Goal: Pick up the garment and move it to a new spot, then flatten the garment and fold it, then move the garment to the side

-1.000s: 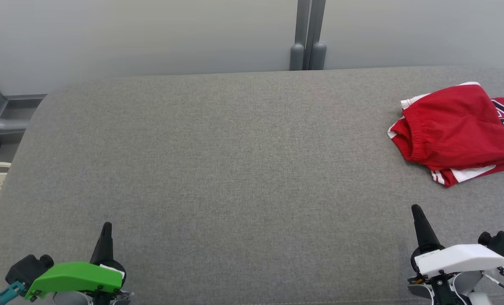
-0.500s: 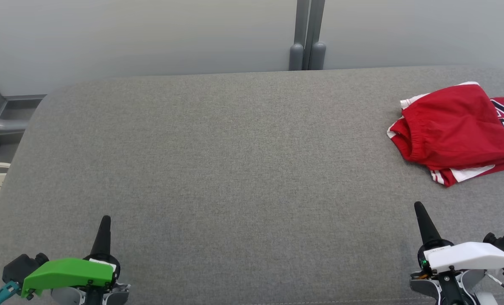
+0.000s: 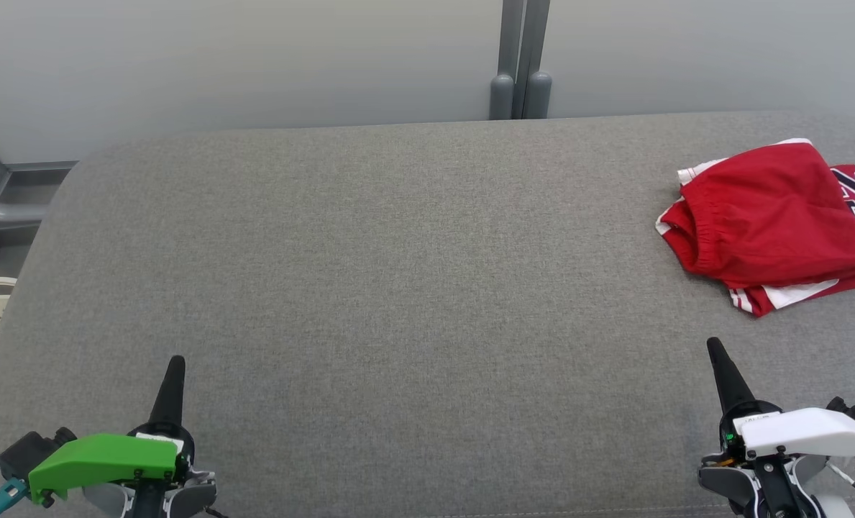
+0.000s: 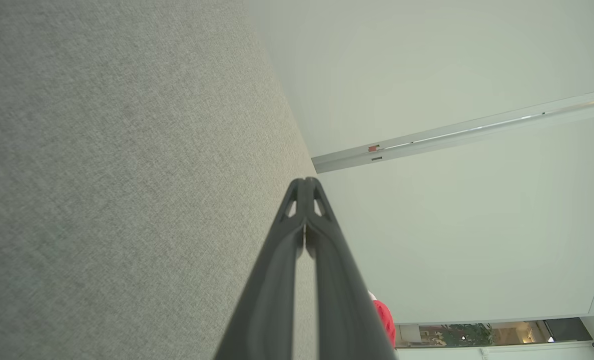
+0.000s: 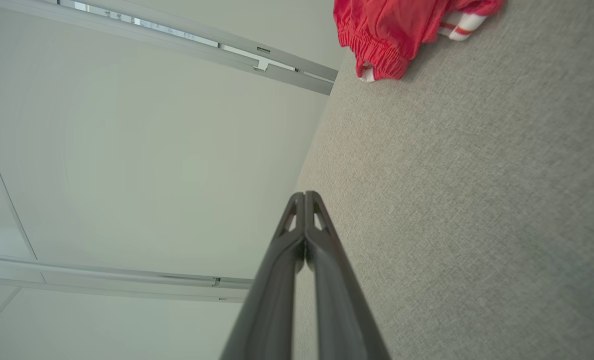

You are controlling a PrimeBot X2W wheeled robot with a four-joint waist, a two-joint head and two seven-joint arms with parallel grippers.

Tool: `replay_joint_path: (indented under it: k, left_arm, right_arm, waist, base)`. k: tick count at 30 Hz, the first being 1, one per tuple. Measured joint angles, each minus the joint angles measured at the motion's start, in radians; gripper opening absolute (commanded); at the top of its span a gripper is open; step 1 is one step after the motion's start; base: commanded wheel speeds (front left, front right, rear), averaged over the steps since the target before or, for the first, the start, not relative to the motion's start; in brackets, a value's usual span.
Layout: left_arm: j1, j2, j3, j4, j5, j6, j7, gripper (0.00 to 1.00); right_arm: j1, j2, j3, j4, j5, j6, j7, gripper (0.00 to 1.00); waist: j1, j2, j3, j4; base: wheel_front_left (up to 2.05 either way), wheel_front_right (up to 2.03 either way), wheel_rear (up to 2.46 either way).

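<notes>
Shifted slightly outward since a second ago: the green-capped left end effector (image 3: 174, 368) and the white-capped right end effector (image 3: 717, 352), each with its dark fingers pressed together and nothing held.

The red sports garment (image 3: 765, 216), white-trimmed and elastic-banded, is seen folded at the far right of the grey fabric-covered bench (image 3: 398, 288), well apart from both. It is judged light, soft and limp; a pinch at the gathered band is advised. A pale partition wall (image 3: 254, 57) is seen behind.

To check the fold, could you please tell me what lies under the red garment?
The red garment rests on the grey cushion, and a white-and-red striped hem pokes out beneath its top layer. Whatever else lies between or under the layers is covered.
</notes>
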Motion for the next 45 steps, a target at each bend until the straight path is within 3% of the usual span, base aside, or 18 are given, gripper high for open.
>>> replay_joint_path:
  k: [45]
  left_arm:
    - [-0.036,-0.042,0.087,-0.015,-0.267,-0.055,0.088,0.00]
  right_arm:
    - [-0.010,-0.002,-0.031,-0.026,0.319,0.000,0.064,0.00]
  waist:
    - [0.0000,0.0000,-0.001,-0.005]
  base:
    - [0.00,0.00,0.00]
